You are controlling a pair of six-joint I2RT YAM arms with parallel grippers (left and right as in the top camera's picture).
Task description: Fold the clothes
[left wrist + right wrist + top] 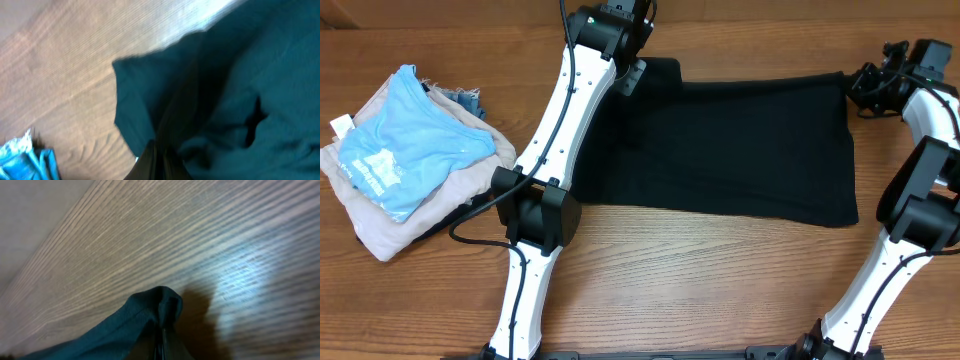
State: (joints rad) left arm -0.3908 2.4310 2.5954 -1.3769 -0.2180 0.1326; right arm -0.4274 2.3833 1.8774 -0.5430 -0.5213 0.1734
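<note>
Here, at the far left of the wooden counter [720, 280], a pile of folded clothes [390, 215] sits with a light blue top [410, 140] uppermost, well apart from the work in hand. Beside it the left arm [560, 110] reaches up the counter to the far left corner of a black garment [740, 150]. Its wrist camera shows dark cloth gathered into the jaws, which appear clamped on that corner. The garment itself lies across the middle of the counter with its far left corner lifted well off it, its near hem loose and slightly slanted. At the right, the right arm [932, 112] bends back to the far right corner. Its wrist view shows a small peak of cloth pinched between jaws that look closed on it, with bare wood beyond. The step in hand, on this evidence, is spreading the black garment for its first fold: both far corners are held and the fold is not yet made. The next move likely calls for both arms to lower the far edge to the counter and let go of its corners. The cloth would need to stay taut between them so it lands square before either grip lets go.
</note>
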